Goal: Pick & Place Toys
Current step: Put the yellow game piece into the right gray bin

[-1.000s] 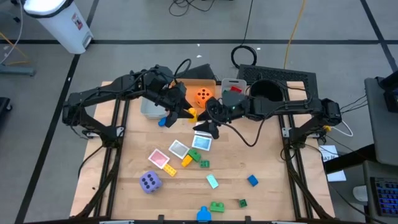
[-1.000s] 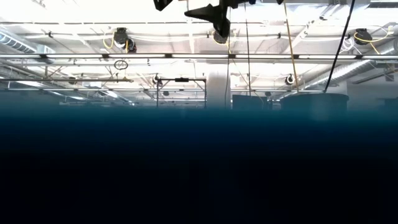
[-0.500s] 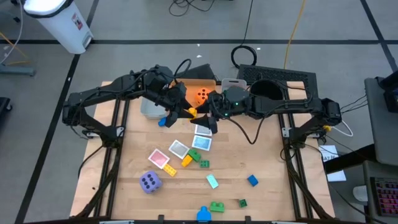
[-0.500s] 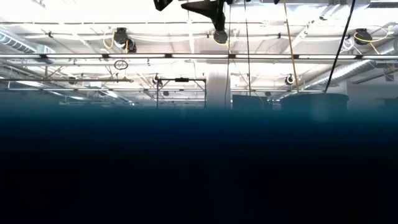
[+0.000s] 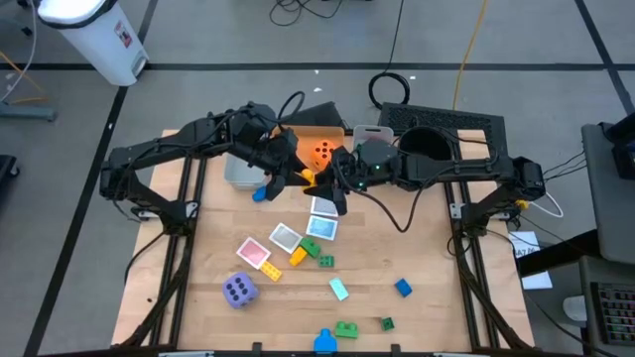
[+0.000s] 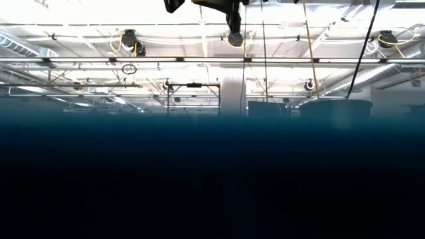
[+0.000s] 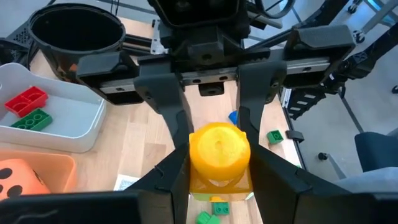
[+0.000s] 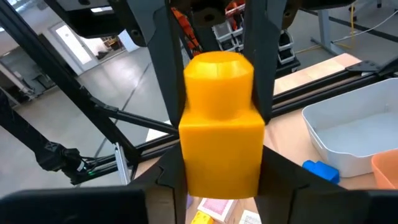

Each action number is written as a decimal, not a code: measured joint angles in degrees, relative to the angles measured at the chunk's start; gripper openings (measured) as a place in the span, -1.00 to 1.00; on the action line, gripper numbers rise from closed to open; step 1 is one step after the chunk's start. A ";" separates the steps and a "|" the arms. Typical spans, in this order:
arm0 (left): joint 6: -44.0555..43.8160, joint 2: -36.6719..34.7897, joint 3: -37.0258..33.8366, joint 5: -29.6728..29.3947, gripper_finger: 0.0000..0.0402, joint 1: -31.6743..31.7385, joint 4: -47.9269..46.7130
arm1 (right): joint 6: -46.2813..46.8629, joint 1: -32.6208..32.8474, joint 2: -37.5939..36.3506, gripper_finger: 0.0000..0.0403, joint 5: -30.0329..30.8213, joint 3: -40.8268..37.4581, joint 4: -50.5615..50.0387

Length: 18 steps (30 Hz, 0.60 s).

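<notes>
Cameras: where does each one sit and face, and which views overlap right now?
High view: overhead, slanting down on the wooden table; left arm and right arm show.
Low view: table height, facing the room; arm parts at top.
Left wrist: past left gripper at small yellow plastic brick.
Right wrist: past right gripper at that brick, shared by wrists.

2 dice (image 5: pixel 239 290), 4 cards (image 5: pixel 285 237), approx 10 bricks (image 5: pixel 402 288), 3 bins (image 5: pixel 241 174).

The right gripper (image 5: pixel 319 181) now sits higher and closer to the left gripper (image 5: pixel 298 178) than a second ago, when it hung out over the picture cards. Its jaws, then spread wide, now close on the yellow brick (image 8: pixel 219 124) the left gripper holds, both pincers meeting face to face.
</notes>
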 joint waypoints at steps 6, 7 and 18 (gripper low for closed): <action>0.13 0.00 0.00 -0.02 -0.31 -0.02 0.04 | -0.04 0.00 -0.01 -0.43 0.06 0.00 -0.03; 0.15 0.00 0.00 -0.02 -0.31 -0.02 0.04 | -0.04 0.00 -0.01 -0.43 0.07 0.00 -0.04; 0.58 0.00 0.00 0.48 -0.14 0.78 0.32 | -0.01 -0.04 -0.01 -0.42 0.21 0.00 0.25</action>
